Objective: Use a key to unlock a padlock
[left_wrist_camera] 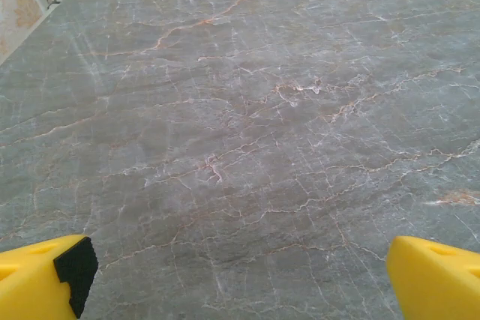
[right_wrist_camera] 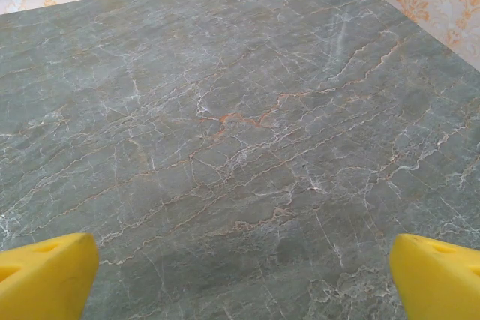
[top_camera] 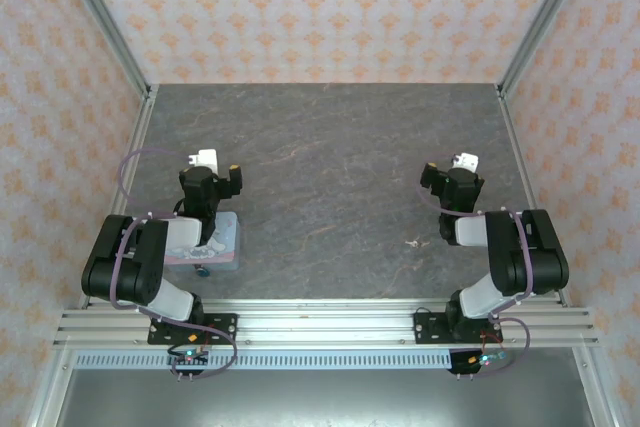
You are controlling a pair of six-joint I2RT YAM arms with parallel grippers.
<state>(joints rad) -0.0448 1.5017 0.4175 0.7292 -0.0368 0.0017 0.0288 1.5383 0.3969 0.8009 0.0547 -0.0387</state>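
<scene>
The left gripper (left_wrist_camera: pixel 240 273) and right gripper (right_wrist_camera: pixel 244 273) both stand wide open, holding nothing, above the worktop (top_camera: pixel 330 157), the padlock (top_camera: pixel 203 269) lying at the pastel box's (top_camera: pixel 230 237) near edge under the left arm, the key (top_camera: pixel 411 242) near the right arm.

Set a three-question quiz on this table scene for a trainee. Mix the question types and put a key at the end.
1. True or false: the left fingers stand wide apart, with only bare table between them.
2. Multiple choice: the key lies nearer to which arm's base? A) left B) right
3. Fill in: the padlock lies by the near edge of the box, on the ___ arm's side of the table.
Key: 1 true; 2 B; 3 left.
</scene>
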